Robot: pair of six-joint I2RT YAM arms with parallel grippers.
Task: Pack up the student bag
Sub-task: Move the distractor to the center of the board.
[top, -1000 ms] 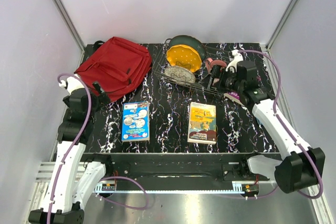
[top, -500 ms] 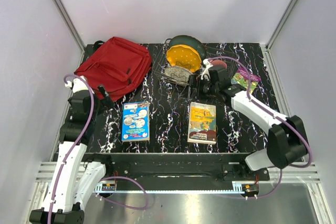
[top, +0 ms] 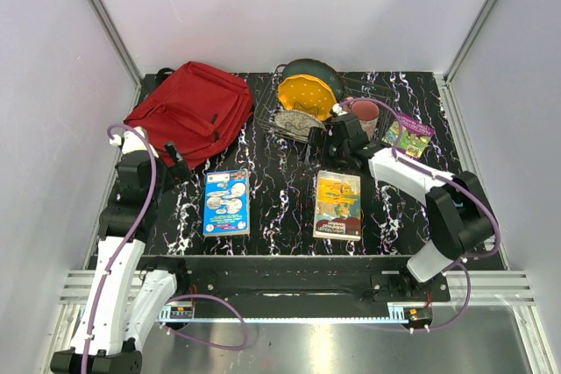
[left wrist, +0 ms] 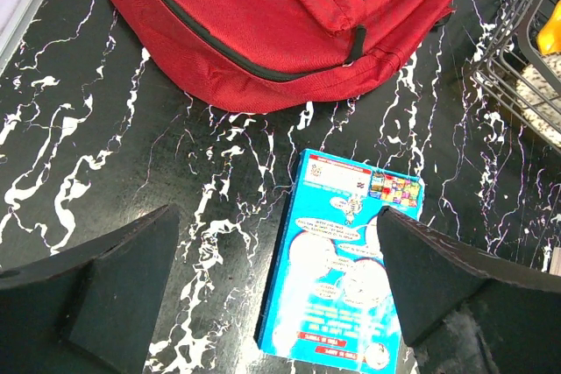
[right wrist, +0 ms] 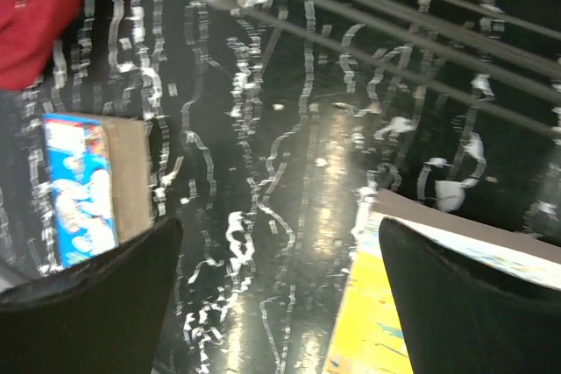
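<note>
The student bag [top: 188, 111] is a red backpack lying flat at the back left, its black zipper shut; the left wrist view shows its near edge [left wrist: 280, 15]. My left gripper [top: 180, 164] hangs open just in front of the student bag, above the table and the left edge of a blue book [top: 226, 201], [left wrist: 346, 278]. A yellow book [top: 338, 204] lies in the middle. My right gripper [top: 317, 146] is open and empty, low over the table beside the yellow book's far corner [right wrist: 386, 321].
A wire dish rack [top: 307, 120] with a yellow plate [top: 308, 96] and other dishes stands at the back centre, right behind my right gripper. A pink mug [top: 365, 113] and a purple booklet [top: 408, 136] lie at the back right. Side walls close in the table.
My right arm has moved a little left and down, uncovering the purple booklet. The left arm has barely moved. Both grippers stayed open.
</note>
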